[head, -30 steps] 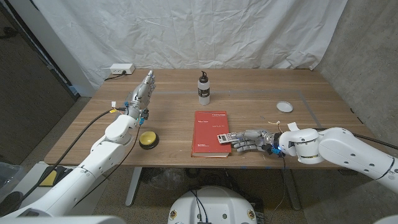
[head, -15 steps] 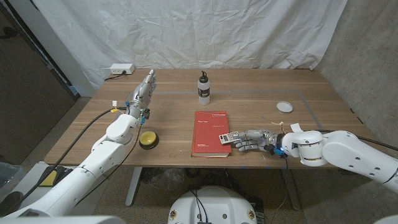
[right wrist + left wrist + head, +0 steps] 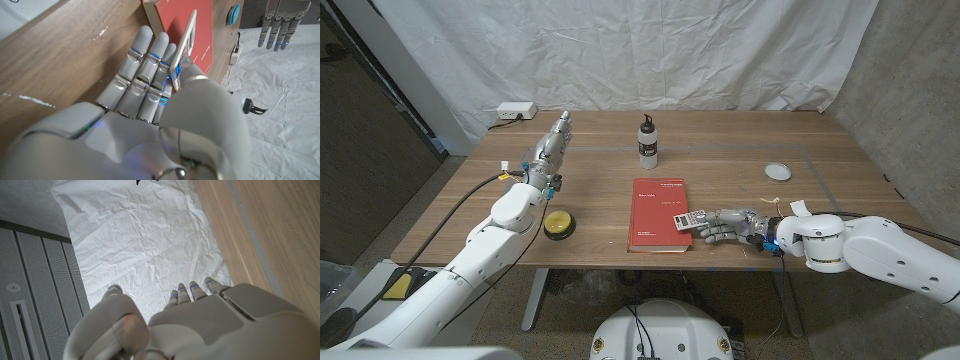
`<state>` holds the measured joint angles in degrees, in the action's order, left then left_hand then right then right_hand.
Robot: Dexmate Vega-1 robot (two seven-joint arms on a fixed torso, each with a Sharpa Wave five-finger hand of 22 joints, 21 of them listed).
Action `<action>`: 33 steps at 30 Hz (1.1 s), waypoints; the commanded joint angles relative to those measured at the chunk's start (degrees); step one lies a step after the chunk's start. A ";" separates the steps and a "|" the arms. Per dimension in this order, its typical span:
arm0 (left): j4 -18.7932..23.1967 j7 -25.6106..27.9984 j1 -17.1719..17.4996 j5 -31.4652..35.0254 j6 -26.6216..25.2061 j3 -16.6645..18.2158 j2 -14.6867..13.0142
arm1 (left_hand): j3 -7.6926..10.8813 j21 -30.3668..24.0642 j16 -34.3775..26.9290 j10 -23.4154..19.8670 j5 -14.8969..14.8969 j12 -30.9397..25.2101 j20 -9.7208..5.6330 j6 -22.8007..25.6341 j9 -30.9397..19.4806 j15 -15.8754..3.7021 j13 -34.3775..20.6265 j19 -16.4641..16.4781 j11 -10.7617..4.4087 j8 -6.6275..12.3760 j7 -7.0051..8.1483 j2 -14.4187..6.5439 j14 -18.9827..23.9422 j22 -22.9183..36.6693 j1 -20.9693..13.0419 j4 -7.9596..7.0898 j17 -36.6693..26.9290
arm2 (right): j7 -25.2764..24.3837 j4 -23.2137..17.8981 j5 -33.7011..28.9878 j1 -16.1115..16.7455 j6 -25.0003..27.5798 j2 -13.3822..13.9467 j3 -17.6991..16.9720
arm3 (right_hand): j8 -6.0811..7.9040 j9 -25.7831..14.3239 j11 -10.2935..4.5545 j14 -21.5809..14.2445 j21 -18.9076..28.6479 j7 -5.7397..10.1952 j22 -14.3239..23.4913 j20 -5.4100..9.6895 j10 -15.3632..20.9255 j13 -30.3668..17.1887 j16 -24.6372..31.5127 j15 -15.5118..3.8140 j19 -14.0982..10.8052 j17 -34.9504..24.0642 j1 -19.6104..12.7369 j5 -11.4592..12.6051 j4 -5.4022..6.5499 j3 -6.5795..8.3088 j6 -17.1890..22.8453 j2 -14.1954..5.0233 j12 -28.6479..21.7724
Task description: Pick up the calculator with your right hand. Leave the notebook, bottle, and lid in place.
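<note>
The calculator (image 3: pixel 682 220) is being pinched between thumb and fingers of the right hand (image 3: pixel 728 226), at the near right corner of the red notebook (image 3: pixel 658 213). Beyond the hand, the lid (image 3: pixel 778 171) and bottle (image 3: pixel 648 142) are being left standing. The left hand (image 3: pixel 550 150) is being held out with fingers straight, nothing in it.

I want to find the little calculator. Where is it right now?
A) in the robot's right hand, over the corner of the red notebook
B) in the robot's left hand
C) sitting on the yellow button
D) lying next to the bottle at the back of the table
A: the right hand pinches the calculator over the near corner of the red notebook.
</note>
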<state>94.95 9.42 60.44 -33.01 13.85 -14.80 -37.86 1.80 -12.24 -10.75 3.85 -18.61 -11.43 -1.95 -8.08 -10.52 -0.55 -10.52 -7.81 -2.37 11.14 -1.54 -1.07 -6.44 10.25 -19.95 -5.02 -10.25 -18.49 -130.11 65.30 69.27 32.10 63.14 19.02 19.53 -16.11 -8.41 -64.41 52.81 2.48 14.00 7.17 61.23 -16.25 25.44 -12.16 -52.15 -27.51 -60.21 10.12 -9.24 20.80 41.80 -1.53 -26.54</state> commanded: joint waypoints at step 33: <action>5.08 1.83 3.29 0.42 -2.06 2.26 -2.07 | -0.64 0.35 -0.02 0.44 0.08 -0.12 -1.45 -0.11 -0.23 0.28 -0.16 0.25 0.41 0.10 0.06 -0.43 -0.10 0.32 -0.52 -0.20 -0.28 | 1.81 -3.93 -5.75 2.17 -6.09 1.49 -4.07 | 0.34 -1.26 -1.11 -1.23 2.39 -0.01 0.62 5.56 1.55 -0.85 0.45 -0.68 0.63 -0.80 -3.00 -0.01 0.20 0.06 0.57 -1.71 0.04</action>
<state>98.90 10.66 62.60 -32.57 12.10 -13.33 -39.45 1.41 -12.24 -10.75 3.85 -18.61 -11.43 -1.95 -8.08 -10.52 -0.55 -10.52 -7.81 -2.38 11.14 -1.54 -1.07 -6.44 10.25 -19.95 -5.12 -10.25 -17.99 -133.03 61.28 71.74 27.07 64.22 15.91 19.52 -17.18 -8.49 -65.04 54.70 2.66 14.53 7.16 61.31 -16.93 25.67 -12.37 -51.71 -28.04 -60.59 9.67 -9.24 20.80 41.97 -1.15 -26.38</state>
